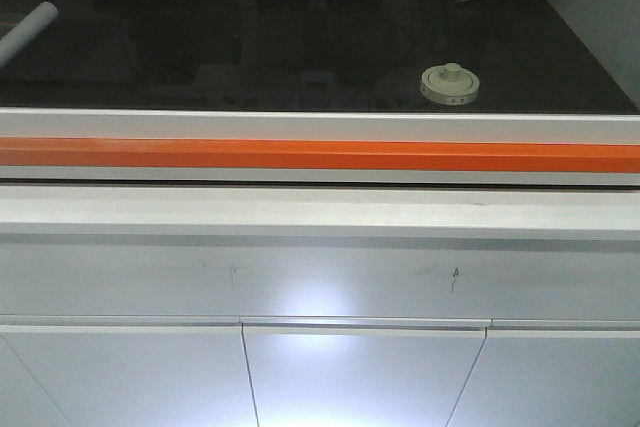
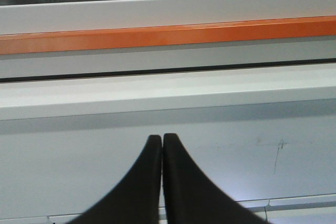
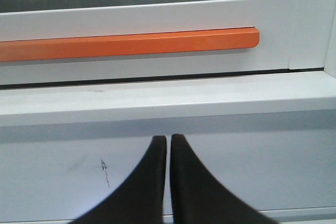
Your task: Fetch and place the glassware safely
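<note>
The glass jar (image 1: 450, 84) with its cream-white knobbed lid stands on the dark surface behind the glass pane, right of centre in the front view. It shows in neither wrist view. My left gripper (image 2: 161, 137) is shut and empty, pointing at the white cabinet front below the orange handle bar (image 2: 168, 35). My right gripper (image 3: 168, 138) is shut and empty, also facing the cabinet front below the right end of the orange bar (image 3: 131, 44). Neither gripper shows in the front view.
A white cylindrical roll (image 1: 27, 29) lies at the far left on the dark surface. A white sash frame with an orange bar (image 1: 320, 154) crosses in front of it. A white ledge (image 1: 320, 209) and cabinet doors (image 1: 360, 377) are below.
</note>
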